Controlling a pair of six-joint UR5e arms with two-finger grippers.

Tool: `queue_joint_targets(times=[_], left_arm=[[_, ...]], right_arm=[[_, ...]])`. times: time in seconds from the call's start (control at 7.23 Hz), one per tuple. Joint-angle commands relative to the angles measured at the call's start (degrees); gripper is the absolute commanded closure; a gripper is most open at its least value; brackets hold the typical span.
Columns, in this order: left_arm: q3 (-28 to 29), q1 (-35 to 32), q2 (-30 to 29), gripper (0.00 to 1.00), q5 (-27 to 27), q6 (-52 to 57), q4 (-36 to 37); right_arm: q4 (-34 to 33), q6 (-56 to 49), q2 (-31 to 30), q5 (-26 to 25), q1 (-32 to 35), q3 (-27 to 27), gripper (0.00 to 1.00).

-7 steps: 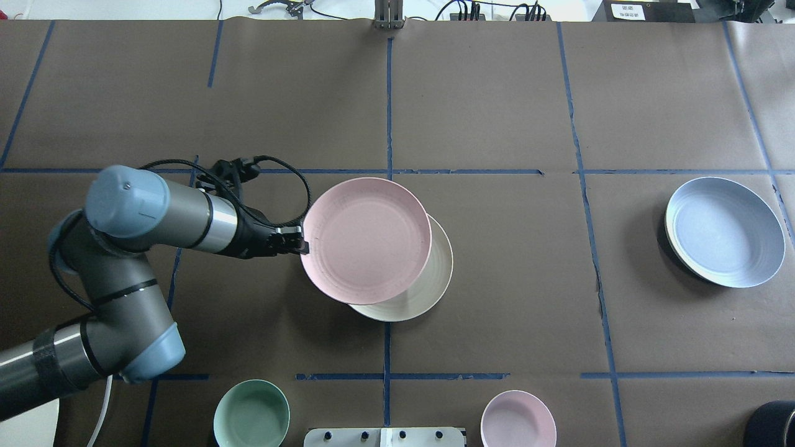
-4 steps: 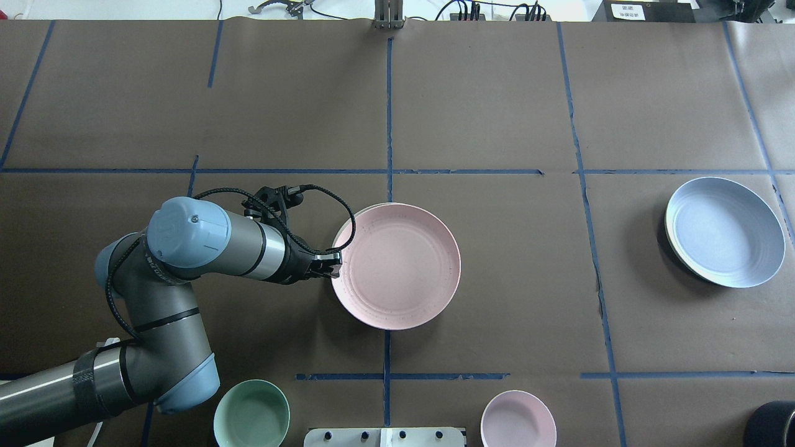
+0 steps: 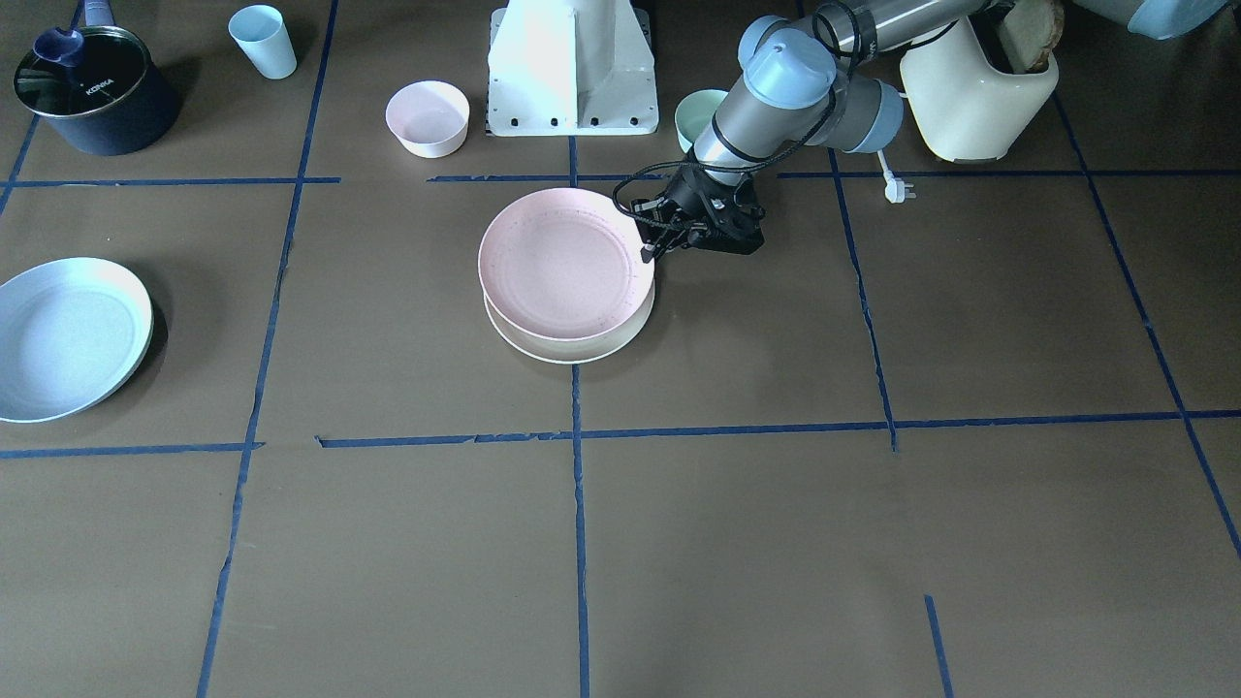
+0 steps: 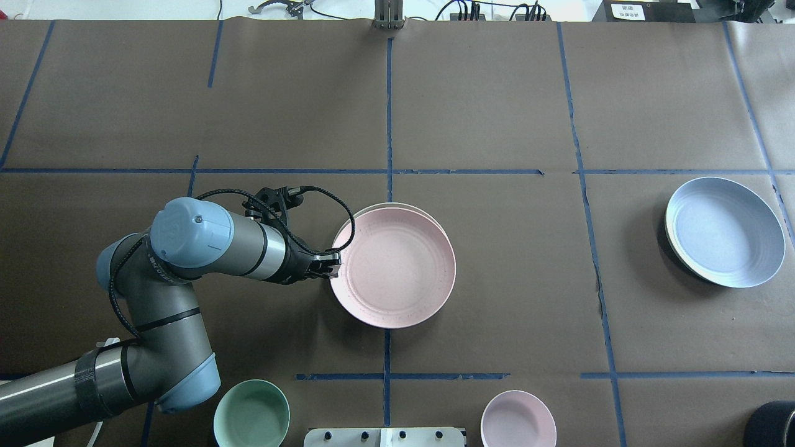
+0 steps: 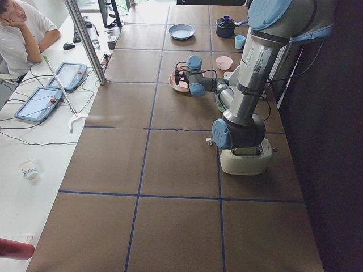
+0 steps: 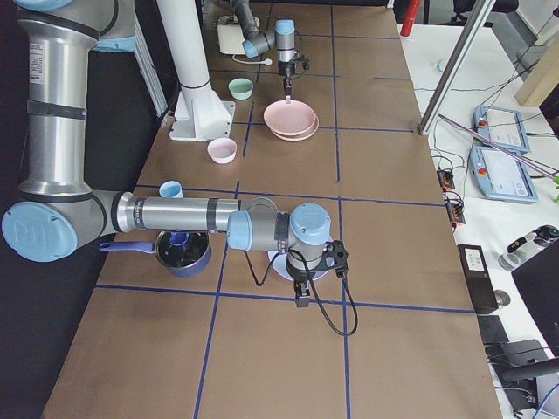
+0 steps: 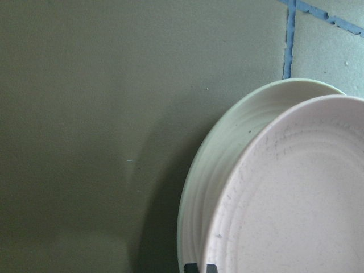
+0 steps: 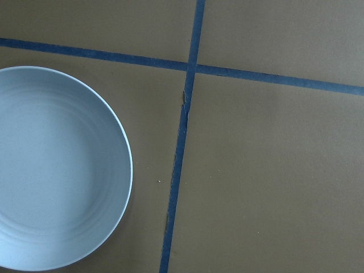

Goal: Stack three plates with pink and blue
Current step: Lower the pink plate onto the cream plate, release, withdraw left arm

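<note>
The pale pink plate [image 4: 397, 270] sits almost centred over the cream plate [image 4: 388, 206], whose rim shows behind it; in the front view the pink plate [image 3: 562, 262] is on or just above the cream plate [image 3: 572, 353]. My left gripper [image 4: 332, 265] is shut on the pink plate's left rim. The left wrist view shows the pink plate [image 7: 301, 199] over the cream plate [image 7: 219, 165]. The pale blue plate [image 4: 723, 231] lies alone at the far right. My right gripper [image 6: 301, 301] shows only in the right side view, above the blue plate [image 8: 51, 170]; it is open.
A small mint bowl [image 4: 251, 414] and a small pink bowl [image 4: 517, 420] stand near the robot's base [image 3: 572, 68]. A dark pot [image 3: 92, 92] and a pale blue cup [image 3: 262, 41] stand at the robot's right. A cream appliance [image 3: 974, 92] stands at its left.
My left arm has carried the pink plate right and toward the robot until it covers the cream plate, then lowered it a little. The blue plate has not moved.
</note>
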Motion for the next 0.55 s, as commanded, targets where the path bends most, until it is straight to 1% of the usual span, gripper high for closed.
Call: queue_joint_targets(times=[0.0,0.14,0.28,0.41], left_arm=[[-0.64,-2.01,0.21,0.0,-0.97,6.0,3.67],[-1.52,-7.08,0.3,0.0,-6.9,14.41,9.89],[-1.53,-14.87,1.95,0.0,-14.7,23.98,11.69],[-0.75,-22.7,6.67,0.0,-20.26,35.82,11.97]], right_arm=[[-0.06,0.0,0.49,0.0,0.0,0.0,0.0],[-0.06,0.0,0.58,0.09,-0.09,0.09,0.0],[0.03,0.0,0.58,1.83,-0.35,0.18,0.0],[0.12,1.65,0.58,4.63,-0.87,0.26,0.0]])
